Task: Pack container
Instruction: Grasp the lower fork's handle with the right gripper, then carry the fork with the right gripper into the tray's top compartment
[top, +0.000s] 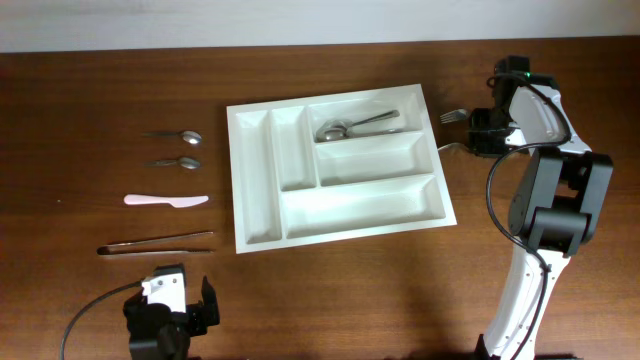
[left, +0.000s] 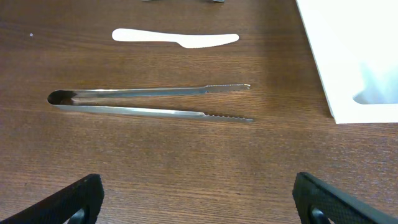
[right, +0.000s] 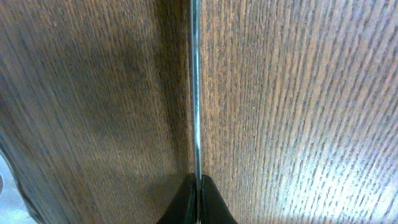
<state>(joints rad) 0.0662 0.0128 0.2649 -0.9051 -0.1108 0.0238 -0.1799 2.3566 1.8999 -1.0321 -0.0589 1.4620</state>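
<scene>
Overhead looks straight down on the whole bench (top: 350, 290). My left wrist view sits low, facing tongs (left: 137, 92) and container (left: 348, 50) corner, both shared with overhead. My right wrist view hugs the wood along a utensil handle (right: 196, 93).

Your left gripper (top: 170, 303) sits at seven o'clock, jaws spread wide, while your right arm (top: 550, 200) stands at four o'clock and its right gripper (right: 196, 190), near two o'clock, is pinched tight on a thin metal handle (right: 196, 93).

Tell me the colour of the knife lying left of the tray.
The knife is pale pink; the overhead view shows it best.
</scene>
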